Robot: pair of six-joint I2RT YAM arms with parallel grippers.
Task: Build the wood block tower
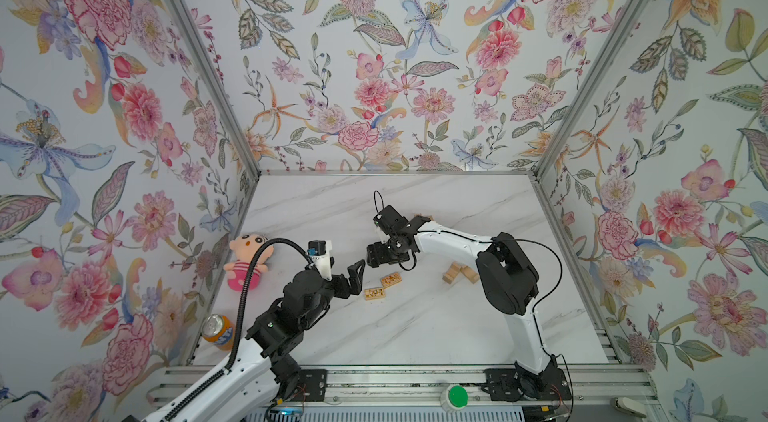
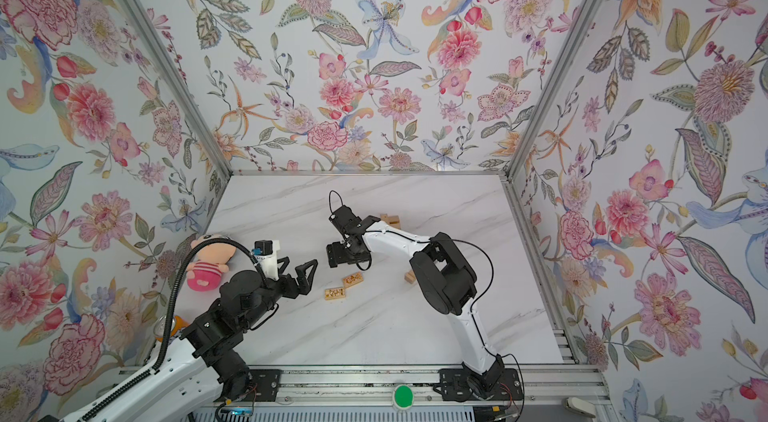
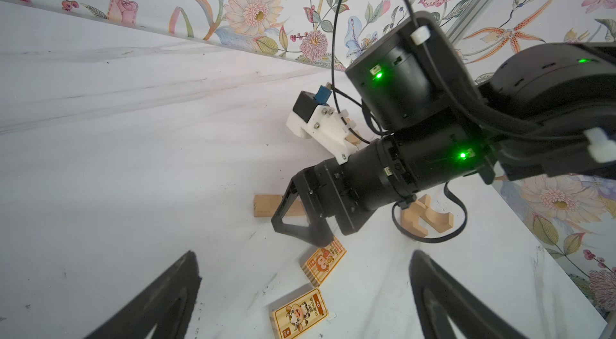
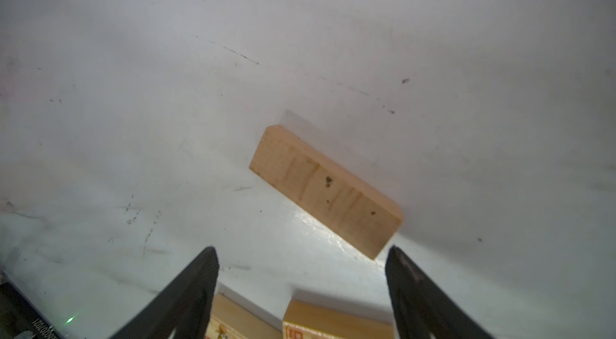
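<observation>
Two printed wood blocks [image 1: 390,279] [image 1: 375,293] lie flat mid-table, also in the left wrist view [image 3: 325,262] [image 3: 300,314]. A plain tan block [image 4: 325,187] lies on the table just ahead of my right gripper [image 4: 301,250], which is open and empty, low over the table [image 1: 376,262]. My left gripper [image 1: 345,268] hovers wide open and empty left of the printed blocks [image 3: 305,255]. Loose plain blocks [image 1: 459,272] lie beside the right arm. A few more tan blocks [image 2: 390,220] show behind the right forearm; I cannot tell whether they form the tower.
A pink plush doll [image 1: 245,260] lies at the table's left edge. An orange drink can [image 1: 218,330] lies at the front left beside the left arm. Floral walls close in the white marble table [image 1: 415,328] on three sides.
</observation>
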